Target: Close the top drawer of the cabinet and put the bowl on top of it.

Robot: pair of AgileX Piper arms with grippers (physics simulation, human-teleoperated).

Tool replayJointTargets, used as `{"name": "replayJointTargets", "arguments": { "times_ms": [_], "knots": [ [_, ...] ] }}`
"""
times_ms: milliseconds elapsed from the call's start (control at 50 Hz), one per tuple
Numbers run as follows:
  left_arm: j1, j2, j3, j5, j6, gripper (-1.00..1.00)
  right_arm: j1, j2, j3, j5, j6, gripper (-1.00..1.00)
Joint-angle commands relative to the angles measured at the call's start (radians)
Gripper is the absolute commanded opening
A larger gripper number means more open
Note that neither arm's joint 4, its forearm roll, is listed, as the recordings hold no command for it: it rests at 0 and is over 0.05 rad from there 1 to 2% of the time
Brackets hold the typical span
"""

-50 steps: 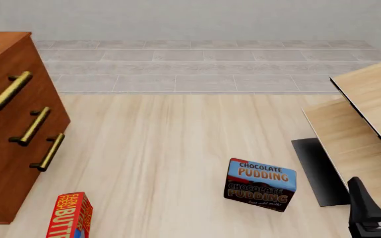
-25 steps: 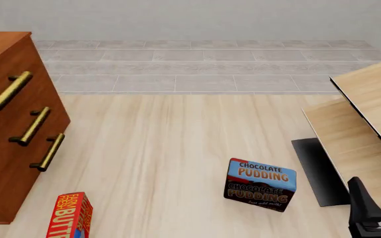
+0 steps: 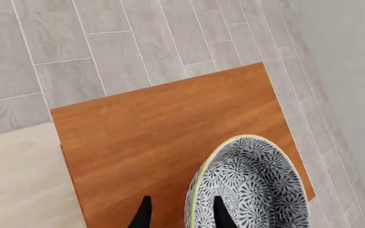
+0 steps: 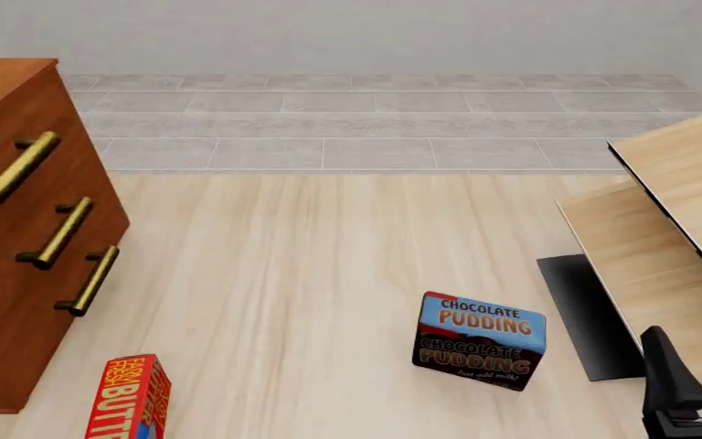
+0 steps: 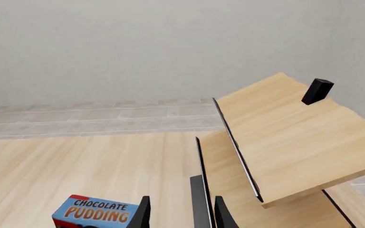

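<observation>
Jaws of the left gripper [image 3: 177, 213] are open around the bowl's rim: one fingertip sits against the outside of the bowl's wall, the other inside its patterned hollow, with the pale rim between them. In the left wrist view the bowl is at the flat top of the cabinet [image 3: 163, 137]; whether its base touches the wood cannot be told. Grey floor tiles [image 3: 93, 52] border the cabinet top beyond it.

Jaws of the right gripper [image 5: 179, 213] stand apart with nothing between them. In the front view this gripper shows at 5 o'clock, near the pale wooden furniture [image 4: 675, 201].

In the front view, the cabinet [image 4: 15, 302] stands at 9 o'clock. The top drawer [image 4: 65, 110] lies flush with the two drawer fronts below it; its brass handle [image 4: 12, 168] projects from the front. The bowl is outside this view.

On the desk [image 4: 314, 274], the chocolate pudding box [image 4: 479, 340] stands upright at 5 o'clock. The red butter box [image 4: 129, 398] stands at 7 o'clock, near the foot of the cabinet.
</observation>
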Motion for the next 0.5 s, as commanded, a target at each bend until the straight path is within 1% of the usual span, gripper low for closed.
{"name": "replayJointTargets", "arguments": {
  "times_ms": [20,40,100,120,140,180,200,220,260,280,340,380,420,460,480,500],
  "knots": [
    [0.009,0.013,-0.025,-0.012,-0.001,1.0,0.0,0.0,0.0,0.0,0.002,1.0],
    [0.022,0.014,-0.023,-0.013,-0.002,1.0,0.0,0.0,0.001,-0.001,0.002,1.0],
    [0.014,0.013,-0.027,-0.013,-0.002,1.0,0.0,0.0,0.0,0.0,0.002,1.0],
    [0.027,0.009,-0.027,-0.012,0.001,1.0,0.001,0.0,-0.002,0.001,0.003,1.0],
    [0.015,0.007,-0.031,-0.014,0.0,1.0,0.001,0.0,-0.002,0.002,0.003,1.0],
    [0.022,0.004,-0.027,-0.011,-0.001,1.0,0.001,-0.001,-0.002,0.002,0.003,1.0],
    [0.005,0.004,-0.032,-0.014,-0.001,1.0,0.001,-0.001,-0.002,0.001,0.004,1.0],
    [0.024,0.002,-0.029,-0.01,0.0,1.0,0.001,-0.001,-0.001,0.0,0.004,1.0],
    [0.011,-0.001,-0.029,-0.011,-0.001,1.0,0.0,-0.001,0.0,0.0,0.005,1.0],
    [0.021,-0.005,-0.03,-0.01,0.003,1.0,0.001,-0.001,-0.002,0.001,0.005,1.0],
    [0.013,-0.01,-0.035,-0.007,0.0,1.0,0.0,-0.001,-0.001,0.0,0.006,1.0],
    [0.037,-0.024,-0.05,-0.004,0.003,1.0,0.0,-0.001,-0.001,0.0,0.008,1.0],
    [0.032,-0.031,-0.072,0.011,-0.001,1.0,-0.001,-0.001,0.002,-0.003,0.008,1.0],
    [0.052,-0.044,-0.095,0.026,-0.002,1.0,0.0,-0.001,-0.001,-0.001,0.008,1.0],
    [0.04,-0.05,-0.109,0.027,-0.004,1.0,0.001,-0.001,-0.003,0.001,0.008,1.0],
    [0.051,-0.055,-0.119,0.043,-0.006,1.0,0.002,-0.001,-0.004,0.002,0.008,1.0]
  ]
}}
